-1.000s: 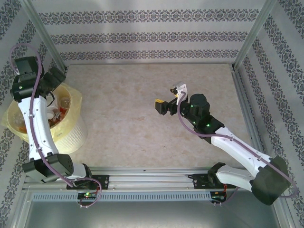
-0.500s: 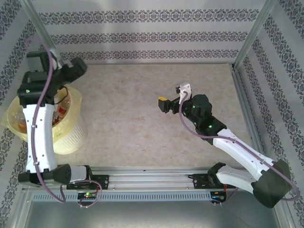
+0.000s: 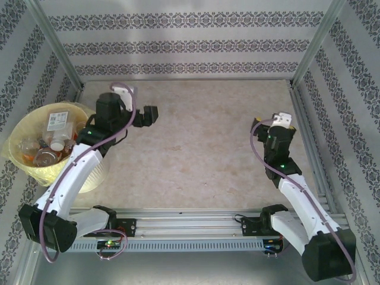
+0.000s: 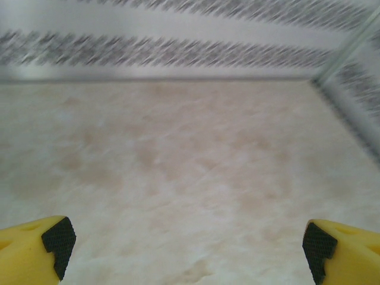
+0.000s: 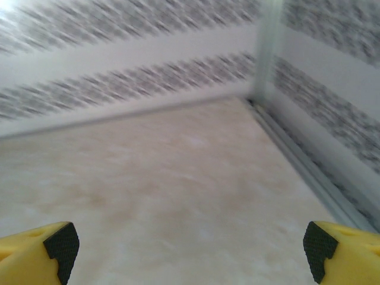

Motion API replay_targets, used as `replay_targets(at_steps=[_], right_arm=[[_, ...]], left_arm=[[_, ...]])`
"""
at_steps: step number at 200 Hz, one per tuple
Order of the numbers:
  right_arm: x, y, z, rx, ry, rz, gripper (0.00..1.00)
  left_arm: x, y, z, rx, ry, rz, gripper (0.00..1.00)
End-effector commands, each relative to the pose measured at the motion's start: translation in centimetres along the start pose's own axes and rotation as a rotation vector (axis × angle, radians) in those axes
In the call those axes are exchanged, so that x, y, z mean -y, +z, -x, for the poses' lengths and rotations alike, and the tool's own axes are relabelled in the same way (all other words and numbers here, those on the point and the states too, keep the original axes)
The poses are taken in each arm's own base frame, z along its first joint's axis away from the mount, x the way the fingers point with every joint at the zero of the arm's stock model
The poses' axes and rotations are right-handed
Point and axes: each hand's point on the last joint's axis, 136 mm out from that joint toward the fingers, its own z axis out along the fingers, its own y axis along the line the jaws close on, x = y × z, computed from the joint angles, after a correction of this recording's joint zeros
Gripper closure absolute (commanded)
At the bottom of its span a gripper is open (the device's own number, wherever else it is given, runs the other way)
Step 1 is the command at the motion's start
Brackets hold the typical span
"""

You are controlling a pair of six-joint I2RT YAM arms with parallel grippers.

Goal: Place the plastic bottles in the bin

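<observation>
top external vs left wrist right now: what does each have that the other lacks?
Top external: the bin holding plastic bottles, plus the left arm and right arm. Left wrist: the left jaws up close, wide open, black pads on yellow tips, nothing between them. Both: the marbled table and patterned back wall.

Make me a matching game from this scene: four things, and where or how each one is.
Things:
1. bin
2. plastic bottles
3. left gripper
4. right gripper

Places or states:
A. open, over on the right side
B. lying inside the bin
C. open, just right of the bin
D. at the far left, lined in yellow

Pairs: 1-D, 2-B, 3-C, 4-A
</observation>
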Motion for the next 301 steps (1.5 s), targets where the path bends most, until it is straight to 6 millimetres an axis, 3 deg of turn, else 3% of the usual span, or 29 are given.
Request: replay_targets(at_steps=[1, 18, 45, 66, 104, 123, 150, 156, 174, 210, 224, 229, 237, 301], right_arm=[[2.9, 1.4, -3.5, -0.072, 0.017, -0.076, 0.02], [3.0, 2.7, -5.5, -0.087, 0.039, -0.030, 0.02], [0.8, 4.5, -7.0, -0.098, -0.005, 0.120, 0.02], [-0.6, 5.7, -7.3, -0.081, -0.058, 0.187, 0.02], [-2.5, 7.1, -7.4, -0.088, -0.075, 0.288, 0.02], [-4.0, 6.6, -6.8, 0.004, -0.063, 0.366, 0.02], [-5.1, 7.4, -9.3, -0.009, -0.145, 0.340, 0.02], [-5.5, 7.9, -9.0, 0.022, -0.146, 0.331, 0.02], [-3.3, 8.5, -9.1, -0.041, -0.107, 0.208, 0.02], [-3.4, 8.5, -8.8, -0.011, -0.104, 0.208, 0.02], [-3.4, 8.5, -8.9, -0.026, -0.107, 0.208, 0.02], [-3.4, 8.5, -8.9, -0.020, -0.107, 0.210, 0.02], [-3.4, 8.5, -8.9, -0.020, -0.109, 0.211, 0.02], [-4.0, 8.6, -9.0, -0.036, -0.111, 0.263, 0.02]], left_arm=[[-2.9, -0.4, 1.8, 0.145, 0.128, 0.165, 0.00], [-4.4, 1.3, -1.3, 0.108, 0.200, 0.212, 0.00], [-7.9, 2.2, -4.3, 0.094, 0.183, 0.309, 0.00], [-10.1, 3.1, -6.7, 0.061, 0.147, 0.339, 0.00], [-12.2, 5.3, -9.6, 0.018, 0.136, 0.350, 0.01], [-13.7, 6.0, -10.3, 0.043, 0.105, 0.358, 0.01], [-15.2, 6.5, -11.5, 0.039, 0.082, 0.357, 0.01], [-15.2, 6.6, -11.6, 0.044, 0.096, 0.350, 0.01], [-15.5, 6.9, -11.9, 0.064, 0.113, 0.344, 0.01], [-16.7, 6.7, -13.7, 0.149, 0.083, 0.354, 0.01], [-18.1, 7.1, -14.9, 0.160, 0.057, 0.412, 0.01], [-18.6, 7.3, -14.5, 0.190, 0.051, 0.439, 0.01], [-18.7, 7.3, -15.2, 0.132, 0.040, 0.449, 0.01], [-19.0, 7.0, -14.9, 0.153, 0.053, 0.501, 0.00]])
